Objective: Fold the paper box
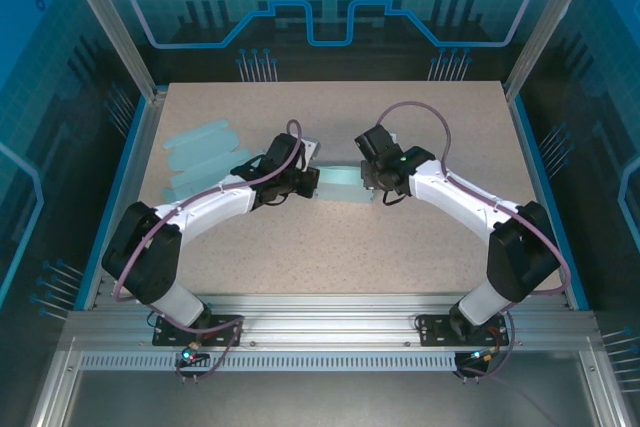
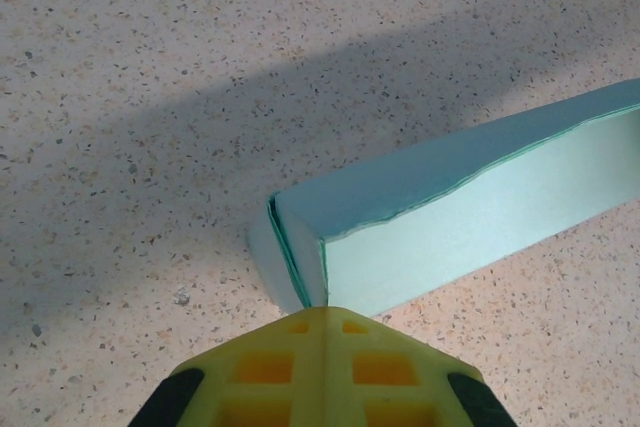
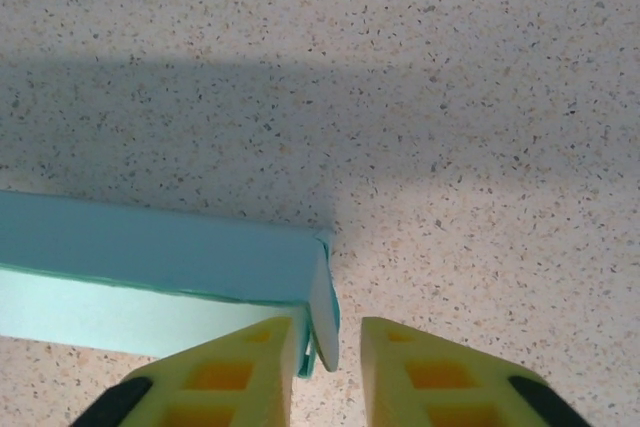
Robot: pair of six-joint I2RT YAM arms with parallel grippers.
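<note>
The paper box [image 1: 340,185] is a long light-teal carton held above the table between both grippers. In the left wrist view the box [image 2: 480,207] runs off to the right. My left gripper [image 2: 325,312] is shut, its yellow fingertips pressed together and holding the box's near end corner, where the end flaps [image 2: 290,257] stand slightly loose. In the right wrist view the box [image 3: 150,252] ends at a flap [image 3: 323,312] hanging between the fingers of my right gripper [image 3: 330,332]. That gripper is open: the left finger rests against the flap, the right finger stands apart from it.
A pile of flat teal box blanks [image 1: 200,152] lies at the back left of the speckled table [image 1: 400,247]. Metal frame rails [image 1: 330,307] run along the near edge, and blue walls enclose the sides and back.
</note>
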